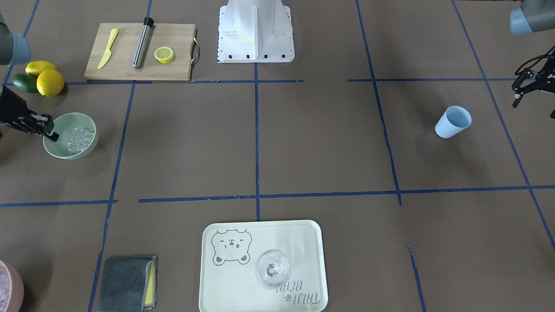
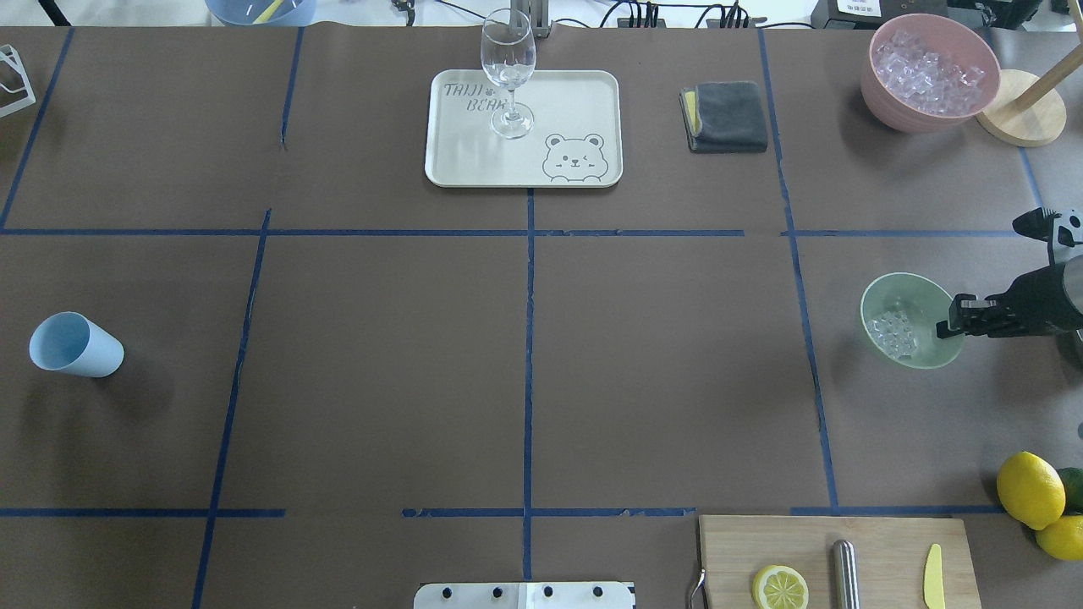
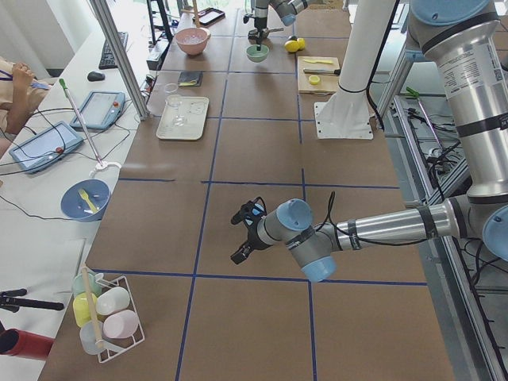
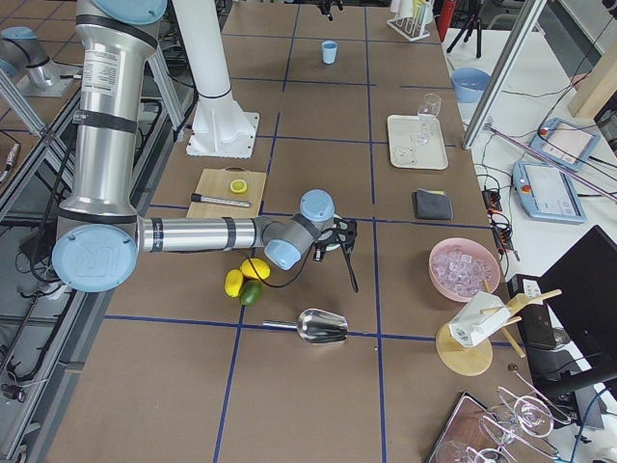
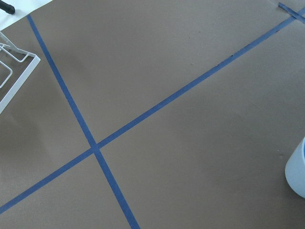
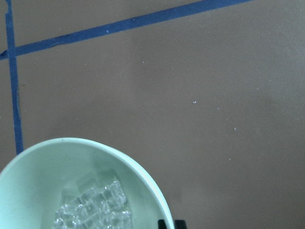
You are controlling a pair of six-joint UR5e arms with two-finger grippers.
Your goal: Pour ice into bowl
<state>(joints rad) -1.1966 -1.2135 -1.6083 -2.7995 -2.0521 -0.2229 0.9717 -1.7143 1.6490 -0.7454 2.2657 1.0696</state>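
Pinching the bowl [image 2: 901, 292] by its right rim with the right gripper [image 2: 948, 326], jaws clamping the wall, at the table's right side. Carrying the ice [image 2: 893, 332] already inside, lying against the bowl's left wall, opposite the jaws. Holding the left gripper [image 3: 244, 234], jaws spread, well apart at the left by the cup [image 2: 74, 345]; probably needing only a release.

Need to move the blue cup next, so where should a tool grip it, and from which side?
Grip the cup by its rim from above, one finger inside the wall, one outside. It stands upright, mouth open upward, and tapers toward the base, so a side pinch might slip. The left tool is nearest.
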